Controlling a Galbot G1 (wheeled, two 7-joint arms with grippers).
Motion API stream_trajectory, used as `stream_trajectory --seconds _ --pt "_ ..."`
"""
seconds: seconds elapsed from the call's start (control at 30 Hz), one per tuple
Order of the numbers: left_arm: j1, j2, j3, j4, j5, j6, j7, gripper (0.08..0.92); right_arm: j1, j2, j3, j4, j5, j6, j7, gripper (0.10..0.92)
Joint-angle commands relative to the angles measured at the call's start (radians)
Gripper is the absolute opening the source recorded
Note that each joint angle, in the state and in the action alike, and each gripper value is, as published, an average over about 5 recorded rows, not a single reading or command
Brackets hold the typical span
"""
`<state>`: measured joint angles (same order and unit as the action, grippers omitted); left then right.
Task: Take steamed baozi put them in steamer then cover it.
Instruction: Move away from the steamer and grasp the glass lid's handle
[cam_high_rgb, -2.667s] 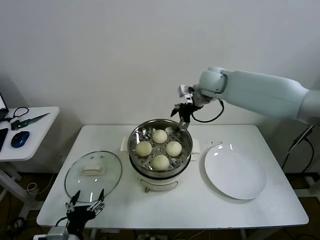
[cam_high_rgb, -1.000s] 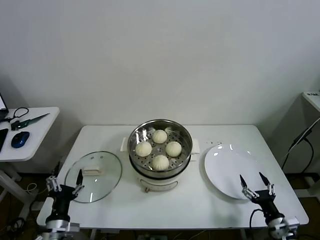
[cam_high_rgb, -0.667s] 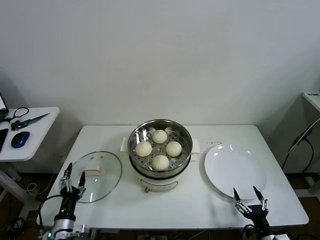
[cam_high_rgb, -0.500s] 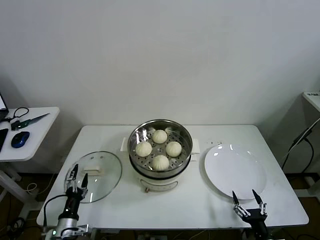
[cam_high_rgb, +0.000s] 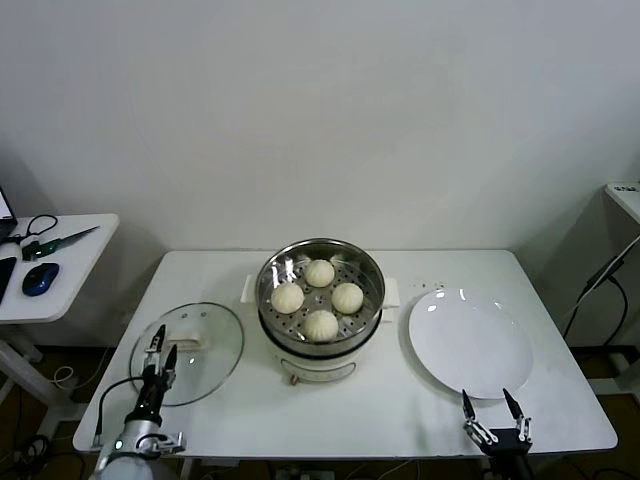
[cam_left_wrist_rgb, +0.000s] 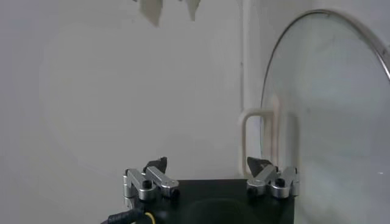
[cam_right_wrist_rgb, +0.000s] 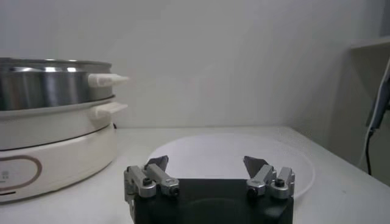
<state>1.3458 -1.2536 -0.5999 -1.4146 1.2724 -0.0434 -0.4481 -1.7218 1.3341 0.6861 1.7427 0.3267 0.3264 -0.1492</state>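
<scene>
The steamer (cam_high_rgb: 320, 291) stands at the table's middle, uncovered, with several pale baozi (cam_high_rgb: 320, 273) on its perforated tray. The cover (cam_high_rgb: 207, 347), a glass lid with a cream handle (cam_high_rgb: 184, 341), lies flat on the table to the steamer's left. My left gripper (cam_high_rgb: 161, 347) is open and empty, low over the lid's front-left edge. The left wrist view shows its open fingers (cam_left_wrist_rgb: 206, 163) short of the lid handle (cam_left_wrist_rgb: 258, 139) and the glass (cam_left_wrist_rgb: 332, 103). My right gripper (cam_high_rgb: 487, 404) is open and empty at the front table edge, in front of the plate.
A flat white plate (cam_high_rgb: 470, 343) lies right of the steamer. It also shows in the right wrist view (cam_right_wrist_rgb: 228, 155), with the steamer (cam_right_wrist_rgb: 52, 82) beyond the open right gripper (cam_right_wrist_rgb: 206, 161). A side table with a mouse (cam_high_rgb: 40, 278) stands at far left.
The right arm has left the steamer's back rim and dropped to the front table edge by the plate. The left gripper has moved farther in over the lid's front-left edge.
</scene>
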Motion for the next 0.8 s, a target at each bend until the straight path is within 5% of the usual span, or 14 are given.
stream_trajectory --seconds 0.03,0.47,0.8 --pt "-0.054 0.002 -0.004 0.074 0.041 -0.002 -0.011 0.823 -0.010 0.014 0.003 0.006 -0.006 0.007 0.003 0.823" --pt "-0.112 0.000 0.016 0.115 0.049 0.009 0.002 0.801 -0.016 0.020 0.005 0.005 -0.004 0.021 0.008 0.823" --pt "-0.109 -0.018 0.015 0.136 0.056 0.009 -0.005 0.524 -0.010 0.025 -0.001 0.004 -0.006 0.020 0.009 0.823"
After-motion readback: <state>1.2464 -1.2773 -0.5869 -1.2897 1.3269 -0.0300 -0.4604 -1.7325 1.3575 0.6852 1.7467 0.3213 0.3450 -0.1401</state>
